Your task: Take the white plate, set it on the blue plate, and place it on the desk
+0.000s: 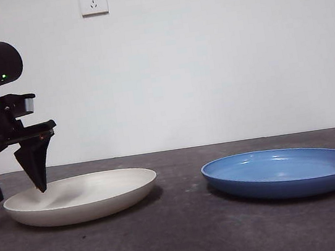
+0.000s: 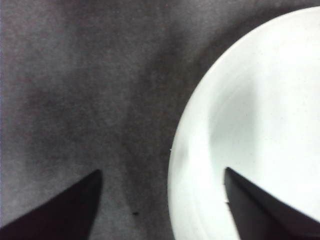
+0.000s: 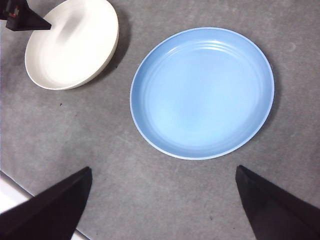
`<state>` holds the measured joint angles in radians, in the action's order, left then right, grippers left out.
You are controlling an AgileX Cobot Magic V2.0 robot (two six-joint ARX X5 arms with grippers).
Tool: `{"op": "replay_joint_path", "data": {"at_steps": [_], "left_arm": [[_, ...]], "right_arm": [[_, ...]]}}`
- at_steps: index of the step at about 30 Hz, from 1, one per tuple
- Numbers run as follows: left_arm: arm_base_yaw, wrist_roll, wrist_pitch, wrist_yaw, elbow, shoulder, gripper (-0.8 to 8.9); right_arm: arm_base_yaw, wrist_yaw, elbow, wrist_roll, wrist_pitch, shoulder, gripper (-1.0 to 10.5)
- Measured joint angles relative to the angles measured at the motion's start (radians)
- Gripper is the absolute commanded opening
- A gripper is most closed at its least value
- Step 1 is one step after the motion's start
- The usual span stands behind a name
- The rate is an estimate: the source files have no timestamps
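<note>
The white plate (image 1: 81, 196) lies on the desk (image 1: 190, 241) at the left; the blue plate (image 1: 284, 172) lies apart from it at the right. My left gripper (image 1: 17, 191) is open and straddles the white plate's left rim (image 2: 175, 150): one jaw is over the plate's inside, the other outside over the desk. The white plate (image 3: 72, 42) and blue plate (image 3: 202, 92) both show in the right wrist view. My right gripper (image 3: 162, 200) is open and empty, high above the desk near the blue plate.
A white wall with a socket (image 1: 93, 0) stands behind the desk. A pale table edge (image 3: 10, 192) shows in the right wrist view. The left arm's tip (image 3: 22, 17) shows by the white plate.
</note>
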<state>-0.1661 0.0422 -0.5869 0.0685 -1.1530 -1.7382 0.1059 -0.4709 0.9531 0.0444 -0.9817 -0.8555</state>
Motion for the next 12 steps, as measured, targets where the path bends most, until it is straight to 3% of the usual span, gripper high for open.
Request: {"op": "replay_joint_path", "data": {"at_steps": [3,12], "left_arm": [[-0.003,0.0,-0.014,-0.002,0.0,0.0,2.14],[-0.008,0.0,-0.06,-0.003,0.0,-0.034,2.11]], "right_arm": [[0.0,0.0,0.0,0.0,0.0,0.0,4.6],[0.0,0.0,0.0,0.0,0.0,0.0,4.6]]}}
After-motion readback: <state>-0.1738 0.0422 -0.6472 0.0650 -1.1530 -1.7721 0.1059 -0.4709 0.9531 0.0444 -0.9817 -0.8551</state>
